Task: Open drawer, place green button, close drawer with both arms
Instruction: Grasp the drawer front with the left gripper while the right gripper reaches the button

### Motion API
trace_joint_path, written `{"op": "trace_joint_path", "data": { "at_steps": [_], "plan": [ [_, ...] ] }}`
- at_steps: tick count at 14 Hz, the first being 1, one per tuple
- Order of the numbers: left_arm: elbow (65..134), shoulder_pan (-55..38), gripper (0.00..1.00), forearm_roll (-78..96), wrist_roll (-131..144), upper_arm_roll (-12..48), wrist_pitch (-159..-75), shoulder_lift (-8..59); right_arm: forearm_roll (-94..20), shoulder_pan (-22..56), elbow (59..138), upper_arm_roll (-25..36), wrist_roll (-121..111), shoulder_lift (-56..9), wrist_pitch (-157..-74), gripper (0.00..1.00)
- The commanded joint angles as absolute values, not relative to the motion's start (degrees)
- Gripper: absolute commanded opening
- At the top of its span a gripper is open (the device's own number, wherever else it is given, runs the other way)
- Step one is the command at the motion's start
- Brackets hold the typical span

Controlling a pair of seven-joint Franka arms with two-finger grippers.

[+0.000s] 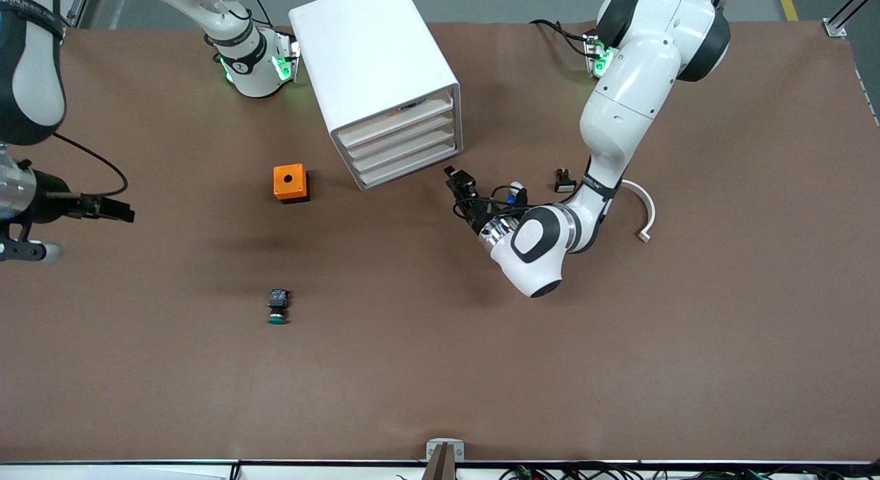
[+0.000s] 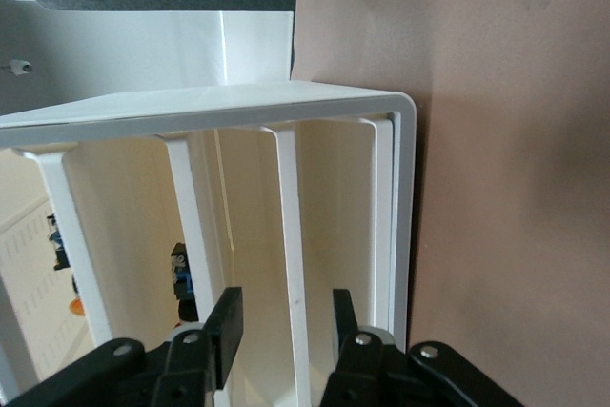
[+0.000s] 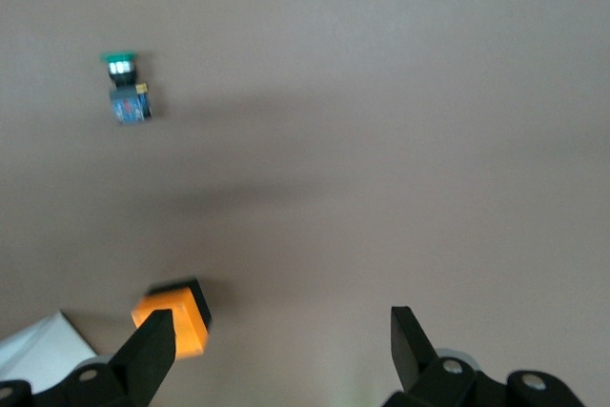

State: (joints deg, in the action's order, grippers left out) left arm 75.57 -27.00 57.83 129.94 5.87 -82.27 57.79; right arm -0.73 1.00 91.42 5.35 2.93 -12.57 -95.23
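The white cabinet (image 1: 375, 74) stands mid-table with all four drawers shut; the drawer (image 1: 405, 152) is third from the top. My left gripper (image 1: 459, 179) is half open, right in front of the cabinet's lower drawers at the corner toward the left arm's end. In the left wrist view the gripper (image 2: 284, 326) straddles a white ridge beside the drawer (image 2: 243, 226). The button (image 1: 278, 307), black with a green cap, lies on the table nearer the front camera than the orange box. My right gripper (image 1: 120, 210) is open and empty, up over the right arm's end; its wrist view (image 3: 281, 345) shows the button (image 3: 127, 92).
An orange box with a hole (image 1: 291, 183) sits beside the cabinet, also in the right wrist view (image 3: 176, 316). A black switch with a white face (image 1: 564, 181) and a white curved piece (image 1: 643, 212) lie by the left arm. Brown table (image 1: 619, 370).
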Motion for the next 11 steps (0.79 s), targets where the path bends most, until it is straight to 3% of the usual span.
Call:
{"op": "trace_joint_path", "data": {
  "at_steps": [1, 11],
  "plan": [
    [75.3, -28.1, 0.41, 59.0, 130.9, 7.3, -81.7, 59.5, -1.1, 6.4, 94.8, 5.2, 11.8, -14.8, -102.2, 1.00],
    [75.5, -34.5, 0.39, 59.0, 130.6, 7.9, -81.7, 60.6, -5.6, 15.3, 94.8, 5.2, 16.2, -32.5, -127.9, 1.00]
  ]
}}
